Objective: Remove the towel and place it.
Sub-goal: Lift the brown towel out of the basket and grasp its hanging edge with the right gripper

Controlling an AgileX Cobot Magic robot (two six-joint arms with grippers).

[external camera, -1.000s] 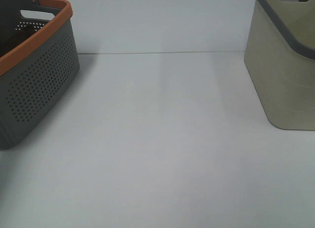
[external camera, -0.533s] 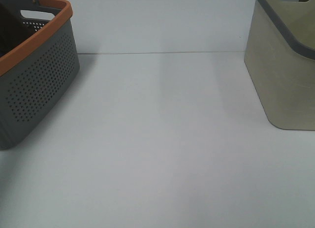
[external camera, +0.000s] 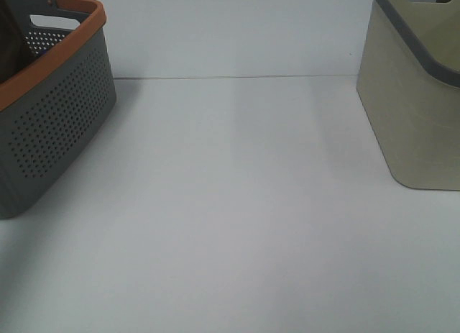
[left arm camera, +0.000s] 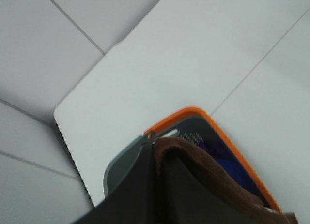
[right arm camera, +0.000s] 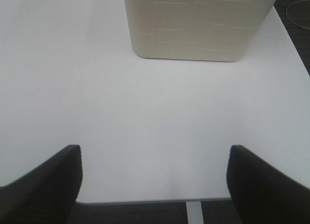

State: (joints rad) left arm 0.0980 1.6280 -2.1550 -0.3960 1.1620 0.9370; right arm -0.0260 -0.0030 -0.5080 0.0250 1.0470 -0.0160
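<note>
The dark brown towel (external camera: 11,45) rises out of the grey basket with an orange rim (external camera: 65,124) at the far left of the exterior view. In the left wrist view the towel (left arm camera: 203,173) hangs bunched right at my left gripper (left arm camera: 155,190), which is shut on it high above the basket (left arm camera: 193,112). The left fingers show as dark shapes in front of the cloth. My right gripper (right arm camera: 154,180) is open and empty, low over the table's front edge. Neither gripper shows in the exterior view.
A beige basket with a grey rim (external camera: 417,96) stands at the right, straight ahead of the right gripper (right arm camera: 193,25). A blue cloth (left arm camera: 225,161) lies inside the grey basket. The white table (external camera: 237,203) stretches between the baskets.
The dark towel has risen higher out of the grey basket at the left edge. The baskets have not moved.
</note>
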